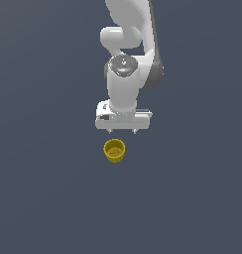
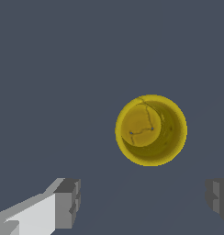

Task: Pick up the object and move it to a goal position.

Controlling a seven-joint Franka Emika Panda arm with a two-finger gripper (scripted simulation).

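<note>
- My gripper [image 1: 122,132] is spread wide, nothing between the fingers [image 2: 68,202], not touching anything.
- Cup [image 1: 114,150] stands upright on the bare floor, mouth up, just beside the fingertips and apart from them.
- Key offset: in the exterior view the cup lies below my fingertips and slightly toward that view's left; in the wrist view it is off the line between my fingers, not between them.
- Cup is round, so no long axis to align to.
- My call: shift over it first, then descend. No goal marker visible.

No readable text, label, number or sign shows in either view.
</note>
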